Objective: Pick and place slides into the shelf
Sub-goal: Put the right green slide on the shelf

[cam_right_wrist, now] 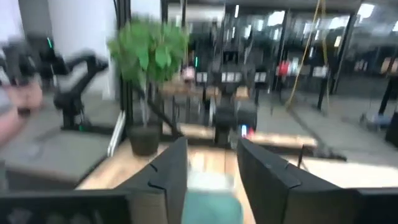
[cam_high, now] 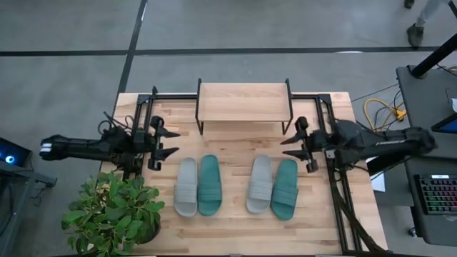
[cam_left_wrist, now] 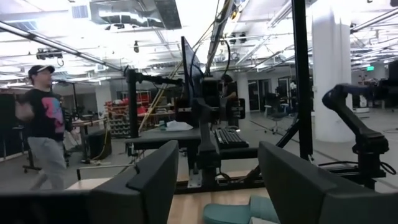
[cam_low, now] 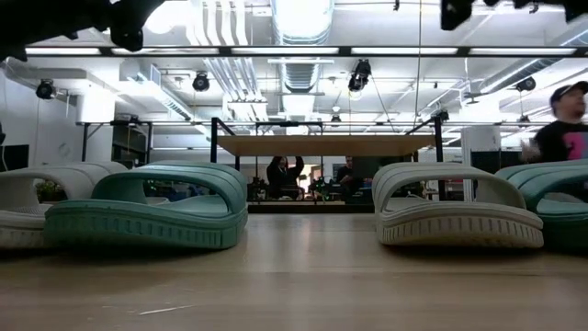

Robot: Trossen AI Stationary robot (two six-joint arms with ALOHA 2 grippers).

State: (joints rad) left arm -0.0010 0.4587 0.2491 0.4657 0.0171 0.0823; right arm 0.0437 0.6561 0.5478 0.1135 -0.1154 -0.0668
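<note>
Four slides lie soles down in two pairs on the table, in front of the shelf (cam_high: pixel 243 103). In the high view they are grey (cam_high: pixel 186 187), teal (cam_high: pixel 208 185), grey (cam_high: pixel 260 184) and teal (cam_high: pixel 285 188). The low view shows the same slides as grey (cam_low: pixel 28 207), teal (cam_low: pixel 152 207), grey (cam_low: pixel 455 207) and teal (cam_low: pixel 551 198), with the shelf (cam_low: pixel 326 144) behind them. My left gripper (cam_high: pixel 170 143) hovers open above the table, left of the shelf. My right gripper (cam_high: pixel 289 146) hovers open to the shelf's right. A teal slide (cam_right_wrist: pixel 211 205) shows between the right fingers, lower down.
A potted plant (cam_high: pixel 114 210) stands at the table's near left corner. Black frame rails (cam_high: pixel 335 185) run along the table's right side. A desk with a keyboard (cam_high: pixel 437 193) stands beyond the right edge. People move in the room behind.
</note>
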